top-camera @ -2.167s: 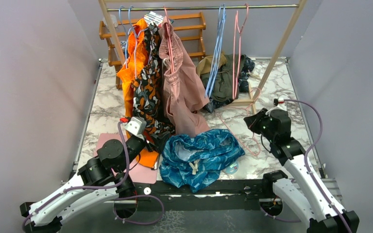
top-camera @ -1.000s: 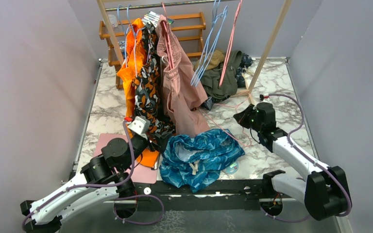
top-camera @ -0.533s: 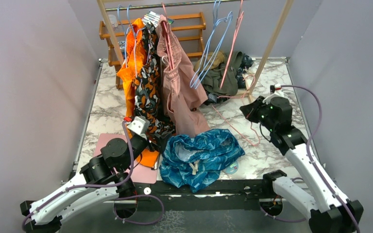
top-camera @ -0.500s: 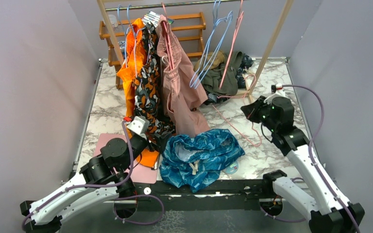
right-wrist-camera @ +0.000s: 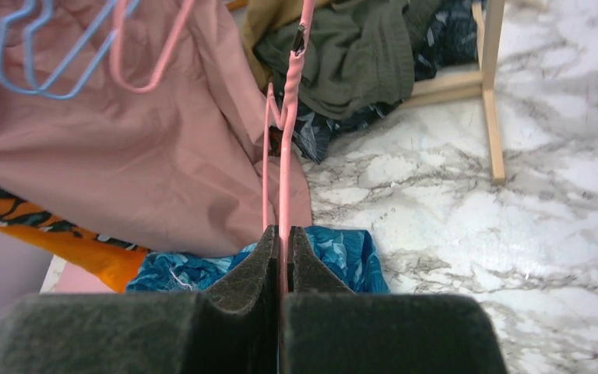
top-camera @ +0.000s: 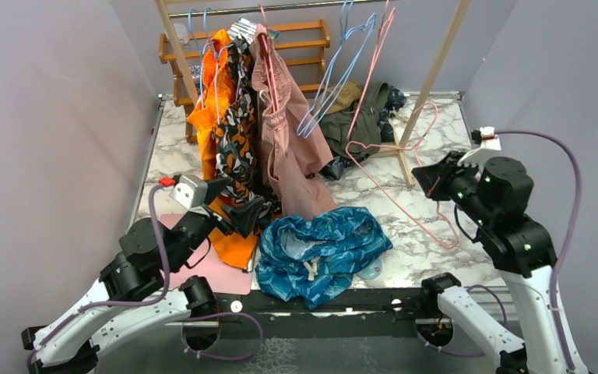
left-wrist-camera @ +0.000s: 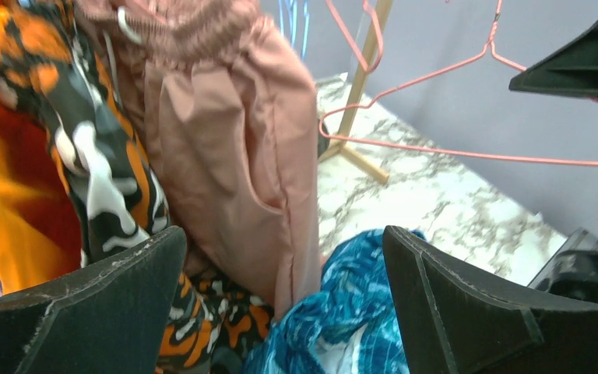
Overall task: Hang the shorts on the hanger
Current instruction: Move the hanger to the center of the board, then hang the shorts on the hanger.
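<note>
Lifting clear of where it crouched a moment ago, the right gripper (right-wrist-camera: 282,243) now sits higher and further out to the right, its two pads pressed together on the thin wire of the pink hanger (right-wrist-camera: 284,179). It has carried the hanger up off the marble table (top-camera: 171,156), where half a second back the frame still trailed along the stone. The left gripper (top-camera: 239,201) has come up as well, and its fingers stand wide apart with nothing between them, pointing over the clothes. The teal leaf-print shorts (top-camera: 323,249) have not shifted. They lie crumpled at the near edge of the table between the two arms, white drawstring showing, just in front of the hem of the dusty-pink shorts (top-camera: 288,148). The wooden rack (top-camera: 436,70) holds most of the rest. The pink pair and the orange-black patterned shorts (top-camera: 233,148) hang side by side at its left, and a few light blue hangers (top-camera: 331,78), bare of clothing, swing tilted towards the middle. Beneath the rail, at the back, a heap of olive and dark clothes (top-camera: 362,125) rests on the marble.
</note>
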Tool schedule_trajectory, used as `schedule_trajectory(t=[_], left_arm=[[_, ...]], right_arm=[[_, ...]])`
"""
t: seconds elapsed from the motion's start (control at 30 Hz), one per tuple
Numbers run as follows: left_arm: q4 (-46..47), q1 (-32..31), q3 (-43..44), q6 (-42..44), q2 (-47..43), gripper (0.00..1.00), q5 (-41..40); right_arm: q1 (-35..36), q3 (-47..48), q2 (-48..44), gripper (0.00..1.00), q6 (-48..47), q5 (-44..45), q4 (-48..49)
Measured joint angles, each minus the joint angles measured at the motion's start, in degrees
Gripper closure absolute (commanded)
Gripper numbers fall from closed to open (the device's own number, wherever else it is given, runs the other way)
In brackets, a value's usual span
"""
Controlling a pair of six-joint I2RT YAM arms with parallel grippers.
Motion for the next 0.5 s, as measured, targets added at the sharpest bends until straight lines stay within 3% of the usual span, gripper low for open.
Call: schedule_trajectory(t=[0.3, 0.5], left_arm=[[0.24, 0.00, 11.91, 1.07, 6.60, 0.01, 4.48], [0.66, 0.00, 16.74, 2.69, 10.91, 0.01, 7.15]], right_arm=[[6.05, 17.84, 0.35, 0.99, -8.81, -0.87, -7.80], [9.51, 23.82, 0.37, 0.99, -13.09, -1.42, -12.04]])
